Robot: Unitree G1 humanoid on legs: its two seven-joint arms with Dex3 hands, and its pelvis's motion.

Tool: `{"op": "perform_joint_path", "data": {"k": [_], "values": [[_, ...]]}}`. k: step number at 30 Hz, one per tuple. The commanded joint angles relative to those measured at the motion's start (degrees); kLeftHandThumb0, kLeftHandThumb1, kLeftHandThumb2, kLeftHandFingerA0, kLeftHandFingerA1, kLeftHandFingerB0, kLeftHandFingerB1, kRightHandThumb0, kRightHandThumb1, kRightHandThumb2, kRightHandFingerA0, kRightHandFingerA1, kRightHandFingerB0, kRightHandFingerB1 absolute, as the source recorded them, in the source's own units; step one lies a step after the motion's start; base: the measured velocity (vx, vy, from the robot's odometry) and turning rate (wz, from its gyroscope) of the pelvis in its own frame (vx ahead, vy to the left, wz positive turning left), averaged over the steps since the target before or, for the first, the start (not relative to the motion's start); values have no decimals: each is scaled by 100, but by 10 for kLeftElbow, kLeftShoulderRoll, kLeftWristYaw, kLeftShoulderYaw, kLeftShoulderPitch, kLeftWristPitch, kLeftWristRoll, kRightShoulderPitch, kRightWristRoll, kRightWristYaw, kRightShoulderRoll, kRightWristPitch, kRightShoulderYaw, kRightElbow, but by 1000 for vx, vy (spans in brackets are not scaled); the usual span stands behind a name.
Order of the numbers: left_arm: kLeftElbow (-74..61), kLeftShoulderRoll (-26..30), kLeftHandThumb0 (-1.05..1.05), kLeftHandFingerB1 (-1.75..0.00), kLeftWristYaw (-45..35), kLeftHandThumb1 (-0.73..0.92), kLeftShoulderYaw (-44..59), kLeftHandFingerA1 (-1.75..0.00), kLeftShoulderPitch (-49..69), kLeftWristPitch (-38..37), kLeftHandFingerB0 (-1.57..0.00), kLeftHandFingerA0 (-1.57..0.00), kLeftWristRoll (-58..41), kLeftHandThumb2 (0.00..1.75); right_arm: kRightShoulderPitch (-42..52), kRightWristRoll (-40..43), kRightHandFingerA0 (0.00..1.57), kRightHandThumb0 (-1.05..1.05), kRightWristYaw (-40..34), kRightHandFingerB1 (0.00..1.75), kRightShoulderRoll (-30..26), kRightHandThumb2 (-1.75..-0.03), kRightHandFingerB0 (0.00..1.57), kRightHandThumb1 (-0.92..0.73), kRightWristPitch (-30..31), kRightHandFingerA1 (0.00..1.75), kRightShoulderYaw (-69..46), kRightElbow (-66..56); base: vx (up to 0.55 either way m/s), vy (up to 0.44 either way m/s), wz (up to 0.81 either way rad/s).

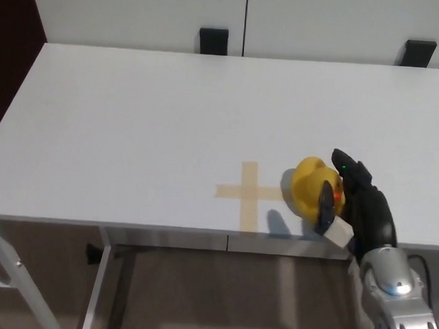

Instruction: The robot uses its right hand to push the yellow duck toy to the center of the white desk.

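Note:
The yellow duck toy (pixel 309 188) sits on the white desk (pixel 133 123) near the front edge, just right of a tan tape cross (pixel 249 193). My right hand (pixel 355 202) presses against the duck's right side, its fingers apart and not wrapped around the toy. One finger lies along the duck's far side and the thumb touches its near side. The duck's left edge reaches the right arm of the cross. My left hand does not show.
Two black brackets (pixel 213 40) (pixel 419 53) stand at the desk's back edge against the white wall panels. The desk's front edge runs just below the cross, with white legs and brown floor beneath.

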Motion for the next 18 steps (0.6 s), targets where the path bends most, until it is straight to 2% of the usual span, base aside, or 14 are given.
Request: {"op": "perform_joint_path", "data": {"k": [1,6,7,11,12,14,15,16,17,18], "values": [[2,1,-15,-53,5,72,-1,-65,4,-20,-87,-87,2,62,-9,-19,0,-103,-5,1,28,-129,0,-89,27,8,21,0,0,0,0],[0,1,-15,-53,6,72,-6,-65,5,-19,-87,-87,5,62,-8,-21,0,-103,-10,1,31,-129,0,-89,31,8,23,-5,0,0,0],[1,1,-14,-54,7,73,-6,-70,4,-17,-87,-88,5,62,-8,-24,0,-96,-12,20,34,-84,0,-92,35,11,26,-7,0,0,0],[1,-1,-14,-54,9,73,-6,-70,4,-14,-87,-88,4,62,-9,-29,0,-96,-16,20,37,-84,0,-92,41,11,30,-10,0,0,0],[1,-1,-11,-56,8,73,-5,-67,3,-17,-87,-89,4,67,-13,-30,0,-96,-10,19,40,-85,0,-92,37,18,35,-5,0,0,0],[2,-2,-11,-56,7,73,-5,-67,3,-21,-87,-89,4,67,-17,-32,0,-96,-2,19,45,-85,0,-92,31,18,40,2,0,0,0],[0,-2,-16,-54,8,74,-7,-67,3,-21,-86,-88,5,62,-20,-36,0,-103,0,3,50,-130,7,-88,40,15,47,-2,0,0,0],[-1,-2,-16,-54,8,74,-8,-67,4,-21,-86,-88,6,62,-21,-39,0,-103,0,3,53,-130,7,-88,48,15,52,-5,0,0,0],[-2,-2,-13,-57,7,76,-7,-70,4,-24,-89,-88,5,65,-22,-42,0,-86,-1,20,58,-123,0,-76,54,25,57,-9,0,0,0],[-2,-2,-13,-57,6,76,-6,-70,4,-25,-89,-88,3,65,-23,-43,0,-86,-3,20,60,-123,0,-76,58,25,60,-12,0,0,0]]}}
